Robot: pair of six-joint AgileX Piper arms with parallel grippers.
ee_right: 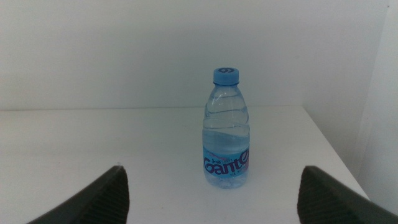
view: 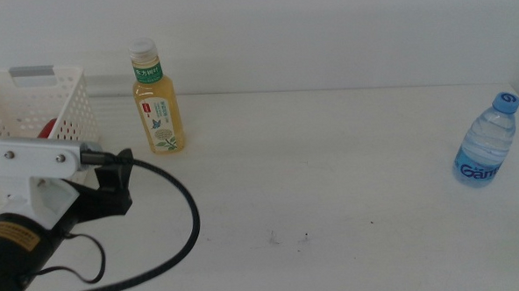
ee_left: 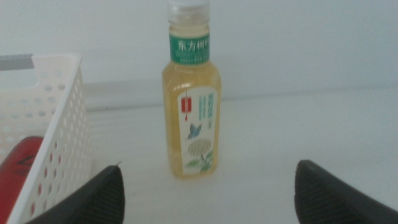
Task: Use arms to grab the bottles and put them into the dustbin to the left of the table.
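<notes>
Two bottles stand upright on your smooth white table (view: pixel 331 169), well apart from each other. Your yellow tea bottle (view: pixel 157 99) is squarish clear plastic full of pale liquid, with a ribbed white cap, a green neck band printed in white Chinese characters, and a white label carrying a red tag, a bird and flowers; it stands just beside the dustbin (view: pixel 60 106) at the far left. That dustbin is a white rectangular plastic basket with rows of round perforations and a grey strip on its rim, and you can see the slim red can (ee_left: pixel 17 168) lying inside it, its lettering too blurred to read. Your water bottle (view: pixel 487 141) is round, ribbed clear plastic with a blue cap and a blue label reading "Gante", near the table's right edge. Your left gripper (ee_left: pixel 205 193) hovers well above the table in front of the tea bottle, its dark rounded jaws spread wide and holding nothing. Your right gripper (ee_right: pixel 211 193) faces the water bottle from a distance, jaws likewise wide apart and empty.
</notes>
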